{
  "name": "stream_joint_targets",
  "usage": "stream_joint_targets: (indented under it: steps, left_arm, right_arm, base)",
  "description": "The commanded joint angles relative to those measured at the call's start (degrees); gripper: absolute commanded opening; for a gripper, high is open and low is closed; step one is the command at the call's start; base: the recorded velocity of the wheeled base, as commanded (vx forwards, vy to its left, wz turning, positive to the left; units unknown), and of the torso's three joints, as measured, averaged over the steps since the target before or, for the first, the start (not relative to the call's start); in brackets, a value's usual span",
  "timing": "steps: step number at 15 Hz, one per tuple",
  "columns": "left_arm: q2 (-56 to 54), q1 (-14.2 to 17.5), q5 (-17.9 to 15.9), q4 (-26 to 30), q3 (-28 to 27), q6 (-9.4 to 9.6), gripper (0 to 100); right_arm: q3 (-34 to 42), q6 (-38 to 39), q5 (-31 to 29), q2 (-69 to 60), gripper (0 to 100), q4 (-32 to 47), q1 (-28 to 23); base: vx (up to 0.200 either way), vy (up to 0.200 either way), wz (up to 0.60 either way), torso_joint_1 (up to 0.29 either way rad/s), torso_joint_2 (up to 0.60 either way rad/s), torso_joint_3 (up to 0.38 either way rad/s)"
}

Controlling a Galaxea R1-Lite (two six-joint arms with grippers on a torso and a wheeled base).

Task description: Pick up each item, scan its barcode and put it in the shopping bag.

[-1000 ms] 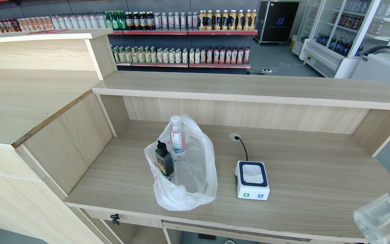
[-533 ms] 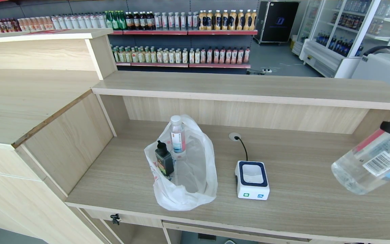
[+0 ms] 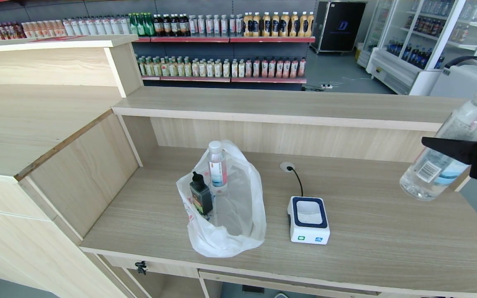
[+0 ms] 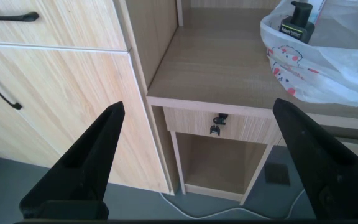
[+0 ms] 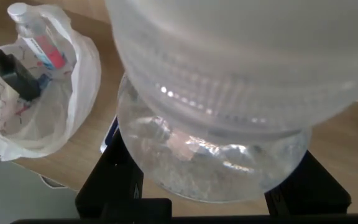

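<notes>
Your right gripper (image 3: pixel 449 151) is clamped on a clear water bottle (image 3: pixel 464 120), one black finger lying across its front. The bottle hangs in the air at the counter's (image 3: pixel 387 231) right end, tilted, with its cap up and away from you and its base down toward the counter. A small barcode patch low on its label faces the head camera. From the right wrist, the bottle's body sits between the two fingers, one on either side.

The scanner (image 3: pixel 308 219) lies flat on the counter, window up, well apart from the held bottle and just right of the bag (image 3: pixel 222 236). Its cable (image 3: pixel 297 180) runs back to a hole in the counter top.

The bag is white plastic and stands open near the counter's front edge. Inside it a dark bottle (image 3: pixel 200 195) with a black cap stands upright on the left. A labelled bottle (image 3: pixel 217 167), clear with a white cap, stands upright just behind and beside it.

Your left gripper (image 4: pixel 197 168) is spread wide and holds nothing. It hangs low in front of the counter's left corner, beside the cabinet doors (image 4: pixel 55 81), well apart from the bag.
</notes>
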Motion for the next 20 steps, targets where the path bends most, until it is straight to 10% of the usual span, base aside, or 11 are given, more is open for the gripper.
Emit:
stream_joint_targets:
  steps: [1, 20]
  left_arm:
    - [-0.02, 0.02, 0.02, 0.02, 0.0, 0.08, 100]
    - [-0.02, 0.02, 0.02, 0.02, 0.0, -0.01, 100]
  right_arm:
    - [-0.05, -3.33, -0.03, 3.08, 0, -0.14, -2.98]
    - [3.64, -21.96, -0.21, 14.07, 0, -12.44, -2.63]
  base:
    - [0.0, 0.0, 0.0, 0.0, 0.0, 0.0]
    - [0.0, 0.0, 0.16, 0.0, 0.0, 0.0]
